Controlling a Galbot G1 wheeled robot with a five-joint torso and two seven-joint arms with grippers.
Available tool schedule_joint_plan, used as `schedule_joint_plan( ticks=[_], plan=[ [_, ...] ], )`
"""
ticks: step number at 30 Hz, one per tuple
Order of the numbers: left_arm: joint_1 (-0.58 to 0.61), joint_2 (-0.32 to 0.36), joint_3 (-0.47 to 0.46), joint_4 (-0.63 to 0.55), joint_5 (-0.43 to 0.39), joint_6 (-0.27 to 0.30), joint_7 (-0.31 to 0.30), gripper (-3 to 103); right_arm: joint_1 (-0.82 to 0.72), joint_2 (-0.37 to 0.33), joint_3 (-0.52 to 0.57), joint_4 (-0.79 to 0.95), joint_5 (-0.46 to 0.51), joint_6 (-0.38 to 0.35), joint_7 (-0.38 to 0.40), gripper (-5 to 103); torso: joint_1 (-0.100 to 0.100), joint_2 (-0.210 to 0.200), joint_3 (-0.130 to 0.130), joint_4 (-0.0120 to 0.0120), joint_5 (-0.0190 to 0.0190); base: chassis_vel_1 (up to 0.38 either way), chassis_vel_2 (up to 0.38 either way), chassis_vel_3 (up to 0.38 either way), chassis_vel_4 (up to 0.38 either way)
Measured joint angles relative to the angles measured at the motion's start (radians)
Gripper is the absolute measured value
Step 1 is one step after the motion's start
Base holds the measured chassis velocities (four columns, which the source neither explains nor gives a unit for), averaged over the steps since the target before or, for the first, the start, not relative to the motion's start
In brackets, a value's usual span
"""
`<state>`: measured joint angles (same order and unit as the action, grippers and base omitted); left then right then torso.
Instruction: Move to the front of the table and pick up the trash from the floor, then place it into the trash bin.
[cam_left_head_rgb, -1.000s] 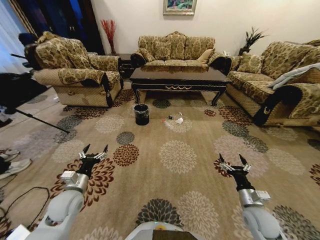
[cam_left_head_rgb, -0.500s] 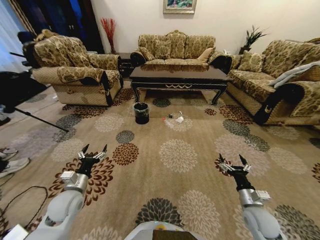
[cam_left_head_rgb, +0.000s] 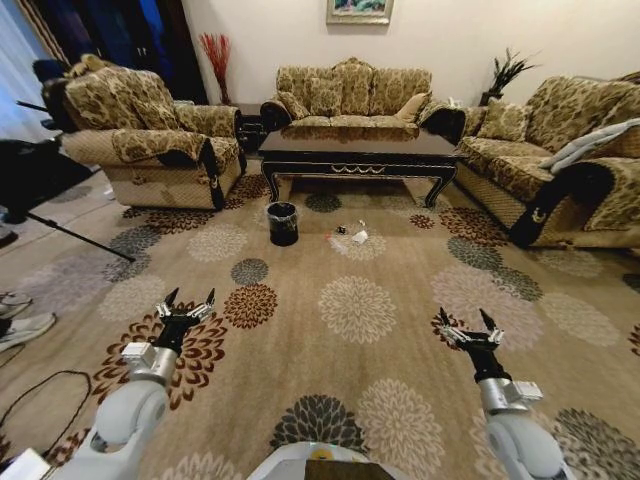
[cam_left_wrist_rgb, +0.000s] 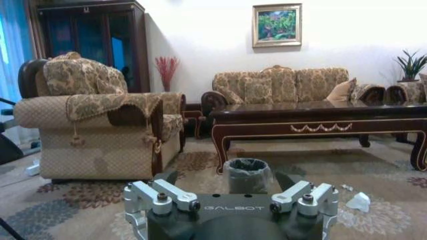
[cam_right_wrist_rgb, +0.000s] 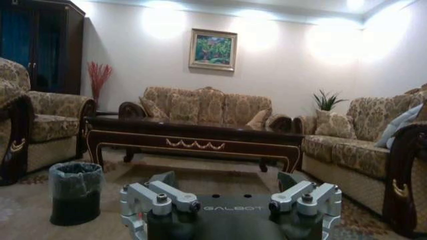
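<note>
Approach stage only: trash (cam_left_head_rgb: 349, 237) lies on the floor (cam_left_head_rgb: 400, 290) before the far table (cam_left_head_rgb: 357, 148), right of the bin (cam_left_head_rgb: 283, 224). Left tool (cam_left_head_rgb: 188, 306) and right tool (cam_left_head_rgb: 464, 325) spread wide, empty.

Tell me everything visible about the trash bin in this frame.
The trash bin is small, round and black, lined with a thin plastic bag whose edge folds over the rim. It stands upright on the floor before the left end of the table, well lower than the tabletop. The trash lies apart on its right. Nothing touches it; both pincers are far off.
</note>
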<state>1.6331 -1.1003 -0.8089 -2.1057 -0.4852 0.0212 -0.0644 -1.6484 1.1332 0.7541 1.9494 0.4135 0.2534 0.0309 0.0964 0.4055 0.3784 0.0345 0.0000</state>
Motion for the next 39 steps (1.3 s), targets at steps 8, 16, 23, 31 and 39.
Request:
schedule_joint_plan(
  ticks=[8,16,23,31,39],
  plan=[
    [-0.005,0.002,0.002,0.000,0.002,-0.002,-0.002,99,0.015,-0.002,-0.014,0.001,0.022,0.002,-0.001,100,-0.011,-0.031,-0.020,0.0000,0.0000,0.000,0.000,0.000,0.000],
    [-0.006,0.003,0.002,-0.003,0.002,-0.008,-0.002,98,0.015,-0.003,-0.012,-0.002,0.021,0.004,-0.002,100,-0.022,-0.063,-0.041,0.0000,0.0000,0.000,0.000,0.000,0.000],
    [-0.001,0.001,0.000,-0.003,0.002,-0.013,-0.002,97,0.012,0.002,-0.010,0.002,0.030,0.004,-0.002,100,-0.030,-0.087,-0.056,0.0000,0.0001,0.000,0.000,0.000,0.000],
    [0.005,-0.001,-0.003,-0.007,0.002,-0.017,-0.001,98,0.009,0.004,-0.008,0.009,0.034,0.002,-0.002,100,-0.041,-0.117,-0.076,0.0000,0.0001,0.000,0.000,0.000,0.000],
    [0.010,-0.003,-0.004,-0.010,0.002,-0.018,-0.001,98,0.001,0.012,-0.002,0.013,0.033,0.003,-0.002,100,-0.051,-0.154,-0.103,0.0000,0.0000,0.000,0.000,0.000,0.000]
  ],
)
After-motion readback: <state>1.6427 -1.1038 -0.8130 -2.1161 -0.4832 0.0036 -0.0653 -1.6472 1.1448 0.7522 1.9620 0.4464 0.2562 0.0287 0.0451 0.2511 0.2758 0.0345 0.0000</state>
